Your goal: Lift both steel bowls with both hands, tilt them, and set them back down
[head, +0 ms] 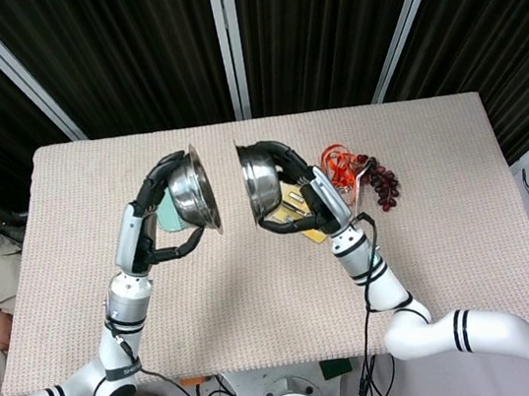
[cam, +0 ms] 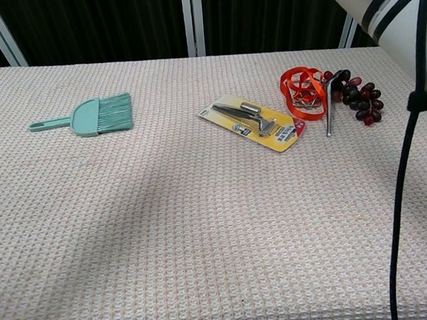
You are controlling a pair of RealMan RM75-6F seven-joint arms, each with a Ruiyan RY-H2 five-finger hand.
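Two steel bowls hang high above the table in the head view, tipped on their sides with a small gap between their rims. My left hand (head: 153, 220) grips the left bowl (head: 192, 191) from its outer side, fingers over the top rim and under the bottom. My right hand (head: 303, 200) holds the right bowl (head: 258, 181) the same way. The chest view shows neither hand nor either bowl, only part of my right arm (cam: 389, 5) and its cable at the upper right.
On the woven cloth table (cam: 203, 226) lie a teal hand brush (cam: 93, 116) at the left, a yellow carded tool pack (cam: 255, 120) in the middle, and an orange ribbon (cam: 302, 91), a metal utensil (cam: 330, 104) and dark grapes (cam: 361, 97) at the right.
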